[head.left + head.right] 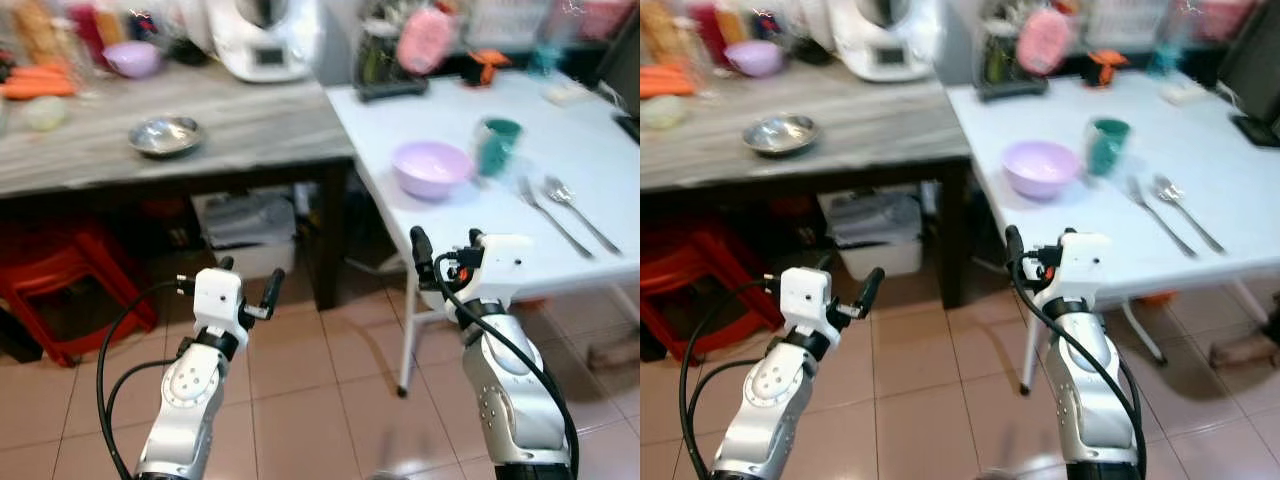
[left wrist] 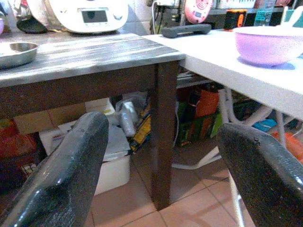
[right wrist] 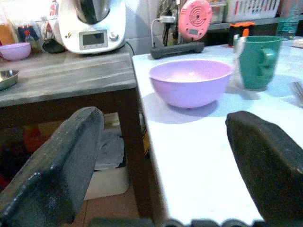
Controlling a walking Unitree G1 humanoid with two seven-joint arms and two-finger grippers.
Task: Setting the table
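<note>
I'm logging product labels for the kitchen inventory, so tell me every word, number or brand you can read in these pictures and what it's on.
None of the text can be read.
White kitchen appliance: it has a small display panel, too blurred to read.
Pink round device: a small panel, marks too small to read.
Orange and black item: no legible label.
Packets and bottles on the wooden table: print blurred beyond reading.
Purple bowl and green cup: no lettering seen.

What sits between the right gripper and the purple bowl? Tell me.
Nothing: in the right wrist view, bare white table runs from the open right gripper to the purple bowl. The green cup stands beside the bowl, off that line.
</note>
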